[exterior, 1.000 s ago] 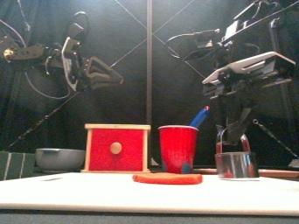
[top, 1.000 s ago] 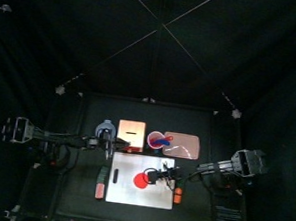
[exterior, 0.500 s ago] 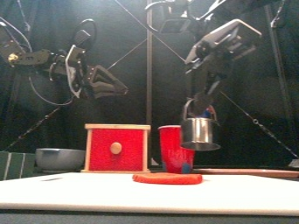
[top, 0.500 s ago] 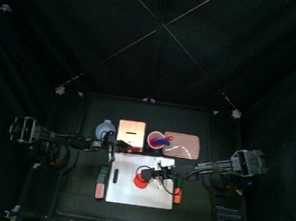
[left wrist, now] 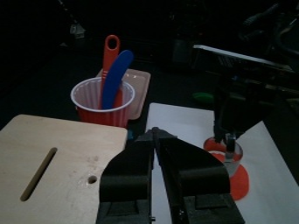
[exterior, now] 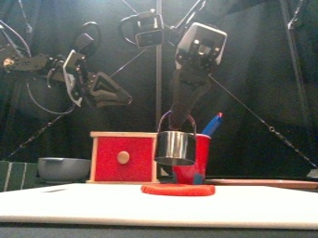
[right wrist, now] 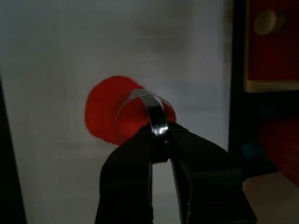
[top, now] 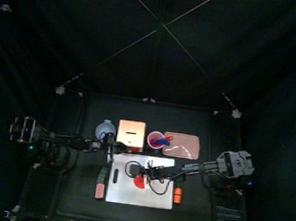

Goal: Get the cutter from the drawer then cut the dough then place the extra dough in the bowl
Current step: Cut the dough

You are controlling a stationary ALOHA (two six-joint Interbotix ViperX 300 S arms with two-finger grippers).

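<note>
Hanging at frame centre of the front view, the metal cutter [exterior: 177, 149] is pinched by its wire handle in the right gripper [exterior: 181, 115], just above the red dough [exterior: 178, 189] on the white board [top: 122, 192]. The left gripper [left wrist: 158, 133], jaws together and empty, is by the wooden box [left wrist: 47, 157].

The cutting board [top: 148, 196] lies at the front middle of the worktop [top: 73, 205], with the dough disc [exterior: 178, 190] flat on it near its middle. The cutter [exterior: 177, 149] hangs just above the dough, apart from it, its wire handle pinched in the right hand [exterior: 183, 116]. Behind the board, from left to right, stand the bowl [exterior: 62, 168], the wooden box [exterior: 125, 157] and the tray [top: 190, 146]. The cup [left wrist: 103, 103] stands left of the tray, just beside the box, with two toy knives [left wrist: 112, 63] in it. The left hand [left wrist: 158, 138] hovers above the box's front edge.
</note>
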